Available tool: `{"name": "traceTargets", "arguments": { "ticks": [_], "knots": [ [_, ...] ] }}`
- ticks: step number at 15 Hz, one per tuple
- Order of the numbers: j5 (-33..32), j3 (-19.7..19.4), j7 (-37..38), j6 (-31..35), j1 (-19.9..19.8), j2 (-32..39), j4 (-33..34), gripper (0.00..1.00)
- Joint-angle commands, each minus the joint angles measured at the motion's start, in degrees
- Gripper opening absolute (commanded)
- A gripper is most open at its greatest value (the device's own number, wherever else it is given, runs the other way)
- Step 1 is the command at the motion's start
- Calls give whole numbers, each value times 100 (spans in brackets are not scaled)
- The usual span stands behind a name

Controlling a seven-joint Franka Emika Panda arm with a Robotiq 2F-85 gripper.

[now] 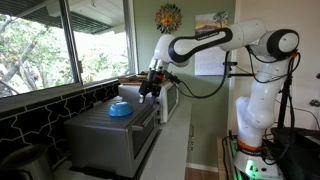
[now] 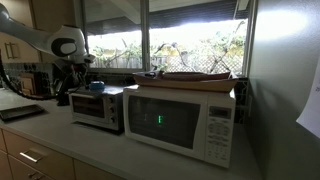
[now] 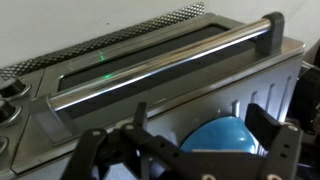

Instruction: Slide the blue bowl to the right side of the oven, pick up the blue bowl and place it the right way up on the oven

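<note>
**Blue bowl on the oven top, gripper spread beside it**

Gripper: fingers set wide apart, holding nothing. In the wrist view the blue bowl shows below and between them, untouched. In an exterior view the gripper hangs just right of the bowl, above the oven's far end. The bowl rests on the ribbed grey top near its middle, seemingly rounded side up. A white microwave stands just beside the oven, both on a pale counter. A window runs along the wall behind them.
</note>
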Motion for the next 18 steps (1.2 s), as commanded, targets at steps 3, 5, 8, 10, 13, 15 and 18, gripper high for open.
{"name": "traceTargets", "arguments": {
  "ticks": [3,5,8,10,13,15,18],
  "knots": [
    [-1128,581,1977,47,-424,940,1085,100],
    [-1709,625,2553,52,-479,1153,1368,100],
    [-2201,563,2997,-14,-404,1449,1703,100],
    [-2398,521,3094,-77,-337,1599,1835,100],
    [-2562,453,3137,-129,-283,1763,1957,100],
    [-2619,423,3073,-203,-252,1829,2006,100],
    [-2682,370,2974,-421,-235,1830,2008,100]
  ]
}}
